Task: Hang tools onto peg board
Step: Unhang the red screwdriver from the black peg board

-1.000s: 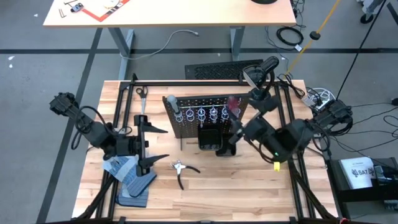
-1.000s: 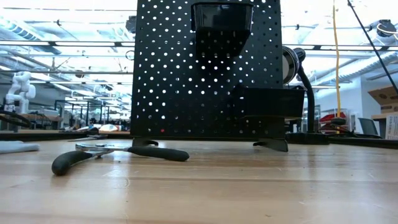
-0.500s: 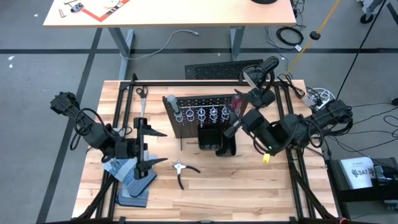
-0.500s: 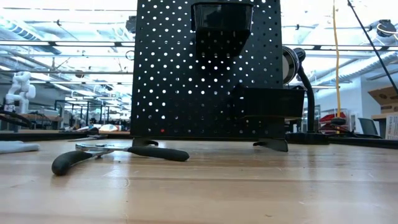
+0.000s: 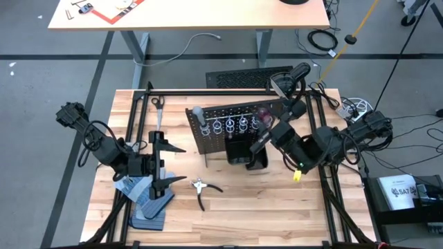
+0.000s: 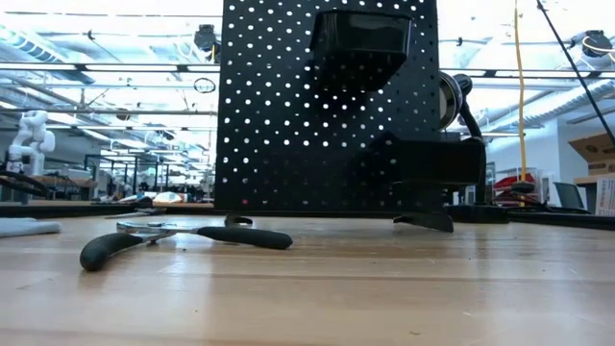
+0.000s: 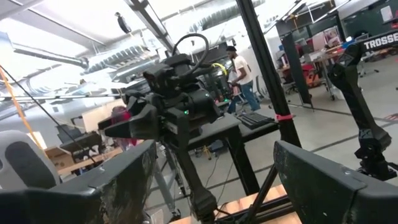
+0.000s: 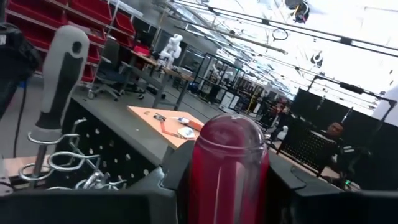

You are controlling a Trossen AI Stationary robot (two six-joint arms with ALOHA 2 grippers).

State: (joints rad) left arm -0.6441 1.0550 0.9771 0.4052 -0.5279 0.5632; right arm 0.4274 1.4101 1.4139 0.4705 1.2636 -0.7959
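Right gripper point(image 8: 227, 186): my fingers close around the red-handled screwdriver point(image 8: 229, 162) at the peg board point(image 5: 228, 131).
Left gripper point(image 5: 168, 162): fingers spread, empty.
Technique: I steady the shaft upright in its ring.

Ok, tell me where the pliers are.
In the high view the pliers lie flat on the table, in front of the peg board's left end and just right of the open left claw.

"TROSSE" — cut off at the frame edge — on a black robot arm, upper right of left wrist view; nothing else legible.
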